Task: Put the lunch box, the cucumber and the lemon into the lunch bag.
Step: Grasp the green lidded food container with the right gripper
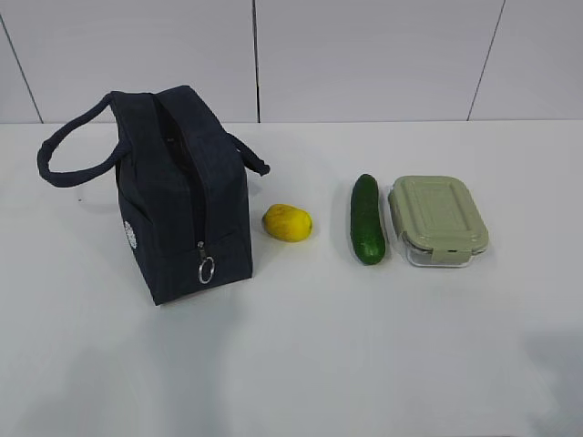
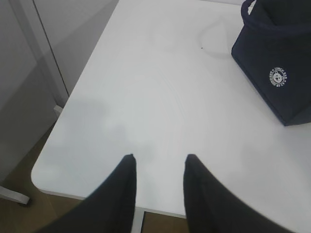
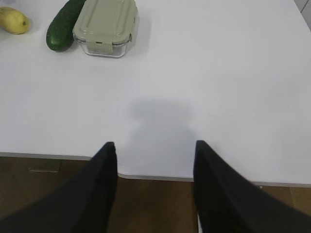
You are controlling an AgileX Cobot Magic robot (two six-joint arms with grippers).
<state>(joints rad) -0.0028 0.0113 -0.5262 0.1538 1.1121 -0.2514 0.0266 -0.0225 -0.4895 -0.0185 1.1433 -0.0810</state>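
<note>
On the table [image 1: 301,364], largest first:
Lunch bag [image 1: 187,196]: upright at left, apparently unzipped on top, ready for loading.
Lunch box [image 1: 439,218]: lidded, far right, touching nothing.
Cucumber [image 1: 367,218]: just beside the box's left side.
Lemon [image 1: 287,222]: between bag and cucumber.
Left gripper [image 2: 158,162], right gripper [image 3: 154,148]: fingers parted, empty, back at the near edge.

lunch bag [image 1: 187,196] left | lemon [image 1: 287,222] middle | cucumber [image 1: 367,218] beside lunch box [image 1: 438,219] right

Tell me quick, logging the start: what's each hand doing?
Left hand: open, holding nothing.
Right hand: open, holding nothing.
</note>
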